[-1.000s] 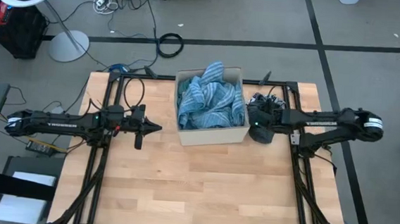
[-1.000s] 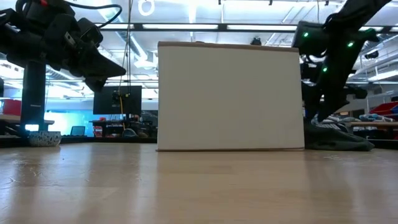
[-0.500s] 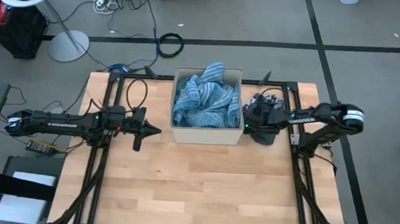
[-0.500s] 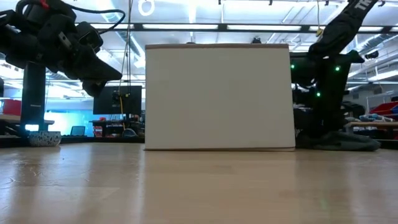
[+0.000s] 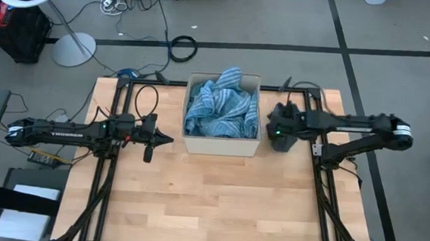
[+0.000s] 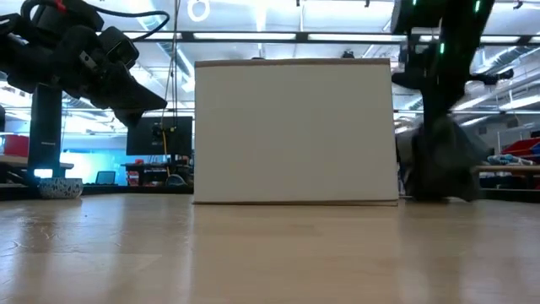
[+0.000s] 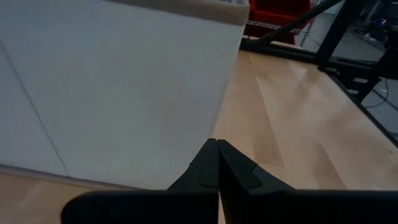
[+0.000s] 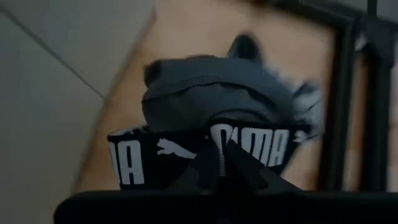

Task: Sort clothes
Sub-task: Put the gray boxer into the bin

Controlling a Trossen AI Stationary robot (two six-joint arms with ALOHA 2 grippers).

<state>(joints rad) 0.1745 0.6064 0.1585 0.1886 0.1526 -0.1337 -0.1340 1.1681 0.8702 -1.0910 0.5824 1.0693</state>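
Note:
A tan cardboard box (image 5: 221, 140) stands at the table's far middle, with light blue striped clothes (image 5: 222, 109) heaped in it. My right gripper (image 5: 276, 131) is just right of the box, shut on a dark grey garment (image 8: 217, 87) with a black waistband bearing white letters. In the low view this garment (image 6: 439, 165) hangs blurred below the arm. My left gripper (image 5: 167, 138) is shut and empty, level, just left of the box; in the left wrist view its tips (image 7: 216, 149) point at the box's white wall (image 7: 112, 93). My right gripper pinches the garment's black lettered waistband (image 8: 249, 142) between its two shut fingers, near the band's middle. The fingers come from the table's right, slanting down. The grey cloth bunches beyond the band and hangs below the fingers; whether its lower end (image 6: 439, 196) touches the table I cannot tell.
Black frame rails (image 5: 315, 154) run along the table's left and right sides. The near half of the wooden table (image 5: 209, 204) lies in front of the box. A lamp stand (image 5: 72, 46) and cables lie on the floor beyond the far edge.
My right gripper went toward the box, which slid a little toward the table's left and squared up, then drew back toward the right and up. The dark garment, which lay in a low heap on the table, now hangs gathered below the gripper.

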